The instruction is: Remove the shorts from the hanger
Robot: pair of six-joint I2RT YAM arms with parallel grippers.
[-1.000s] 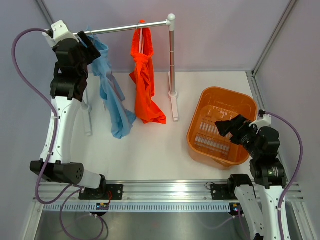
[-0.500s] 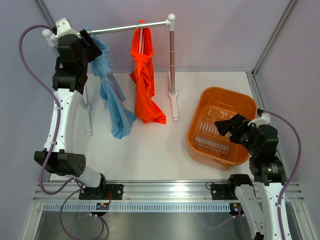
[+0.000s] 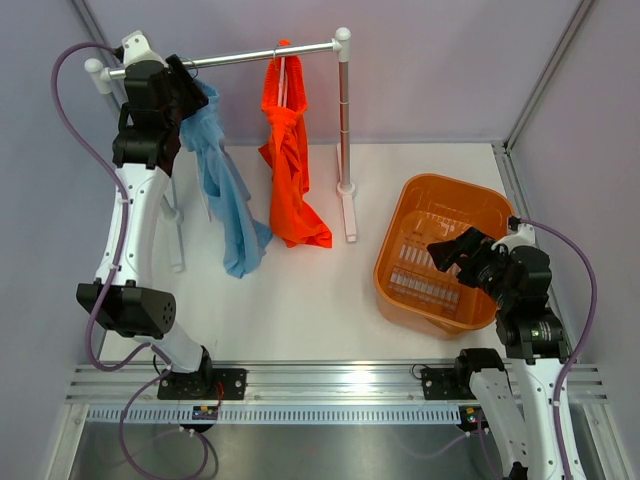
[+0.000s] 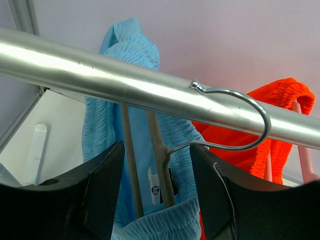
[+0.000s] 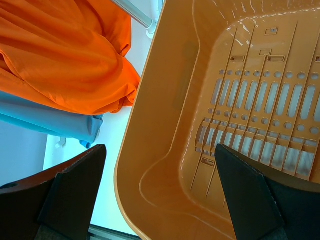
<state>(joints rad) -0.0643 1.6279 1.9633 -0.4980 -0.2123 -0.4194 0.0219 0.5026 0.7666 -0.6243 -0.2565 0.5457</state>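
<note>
Light blue shorts (image 3: 225,190) hang from a hanger on the silver rail (image 3: 250,55), with orange shorts (image 3: 290,170) to their right. My left gripper (image 3: 190,95) is up at the rail's left end. In the left wrist view its jaws (image 4: 156,147) stand open on either side of the hanger's grey stem (image 4: 162,165) and the blue waistband (image 4: 165,220), with a gap on both sides. The wire hook (image 4: 240,100) sits over the rail (image 4: 100,75). My right gripper (image 3: 450,250) hangs wide open and empty over the basket.
An orange plastic basket (image 3: 450,182) sits at the right, its ribbed wall (image 5: 165,125) below my right gripper (image 5: 160,150). The rack's right post (image 3: 344,110) and white foot (image 3: 350,215) stand beside the orange shorts (image 5: 60,55). Another white foot (image 3: 176,240) lies left.
My left arm has come down and moved in toward the rail, and its jaws have narrowed around the hanger's stem. The right arm has barely moved.
</note>
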